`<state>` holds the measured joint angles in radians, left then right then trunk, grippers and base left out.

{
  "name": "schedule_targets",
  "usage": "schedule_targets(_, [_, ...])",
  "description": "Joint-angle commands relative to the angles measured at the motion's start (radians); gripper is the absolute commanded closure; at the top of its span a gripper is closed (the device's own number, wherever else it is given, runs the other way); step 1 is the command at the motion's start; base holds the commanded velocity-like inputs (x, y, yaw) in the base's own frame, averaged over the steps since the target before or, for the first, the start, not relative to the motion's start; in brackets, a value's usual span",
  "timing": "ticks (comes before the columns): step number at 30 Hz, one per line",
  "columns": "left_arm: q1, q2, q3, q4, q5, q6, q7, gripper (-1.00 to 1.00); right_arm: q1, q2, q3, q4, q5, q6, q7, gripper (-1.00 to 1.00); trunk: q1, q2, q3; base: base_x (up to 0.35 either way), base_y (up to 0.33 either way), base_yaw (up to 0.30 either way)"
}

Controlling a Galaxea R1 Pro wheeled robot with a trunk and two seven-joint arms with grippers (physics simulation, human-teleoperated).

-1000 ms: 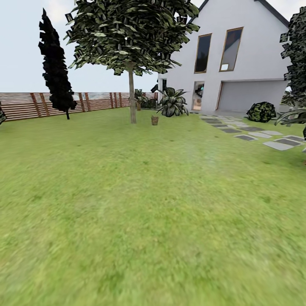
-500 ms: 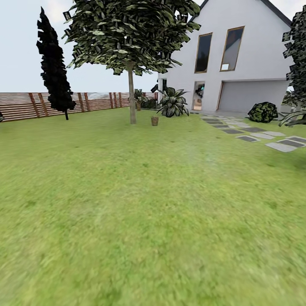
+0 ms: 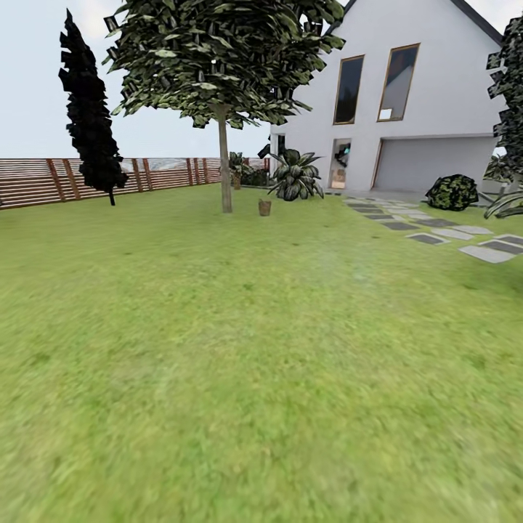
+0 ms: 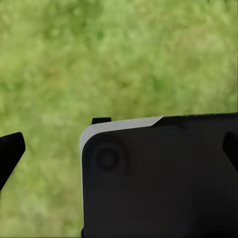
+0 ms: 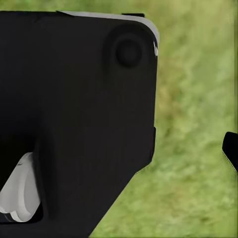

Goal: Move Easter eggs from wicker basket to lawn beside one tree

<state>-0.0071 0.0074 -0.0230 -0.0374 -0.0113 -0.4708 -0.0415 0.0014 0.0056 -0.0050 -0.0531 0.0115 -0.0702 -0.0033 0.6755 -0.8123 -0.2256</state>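
Observation:
The lawn (image 3: 261,349) spreads wide and flat ahead of me in the head view. A tree (image 3: 224,87) with a straight grey-brown trunk (image 3: 225,171) and a broad canopy stands at the far side of the grass. Close to its foot sits a small brown container (image 3: 264,207), too far off to tell whether it is the wicker basket. The Easter eggs are out of view. My left gripper (image 4: 119,151) is open over grass, dark fingertips (image 4: 11,152) far apart, nothing between them. My right gripper (image 5: 121,148) shows one fingertip (image 5: 231,148) at the edge, also spread wide.
A dark cypress (image 3: 91,116) stands before the slatted wooden fence (image 3: 43,181) at the left. The white house (image 3: 421,94) with its garage door is behind, with shrubs (image 3: 294,176) in front. Grey stepping stones (image 3: 436,236) run across the right. Black robot body parts (image 4: 158,178) block both wrist views.
The whole head picture has shifted a little: the cypress has slid left and the stepping stones right and down, so the camera has moved. Nothing in the garden itself has moved.

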Motion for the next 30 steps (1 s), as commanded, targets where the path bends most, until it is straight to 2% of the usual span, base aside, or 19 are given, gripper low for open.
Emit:
schedule_targets(1, [-0.001,0.0,-0.002,0.001,-0.001,-0.003,-0.001,-1.0,0.0,0.0,0.0,-0.001,0.002,-0.002,0.0,-1.0,0.001,-0.001,-0.001,0.318,0.0,0.0])
schedule_targets(30, [-0.001,0.0,-0.002,0.001,-0.001,-0.003,-0.001,-1.0,0.0,0.002,-0.001,-0.001,0.001,-0.002,0.0,-1.0,0.001,-0.001,-0.001,0.318,0.0,0.0])
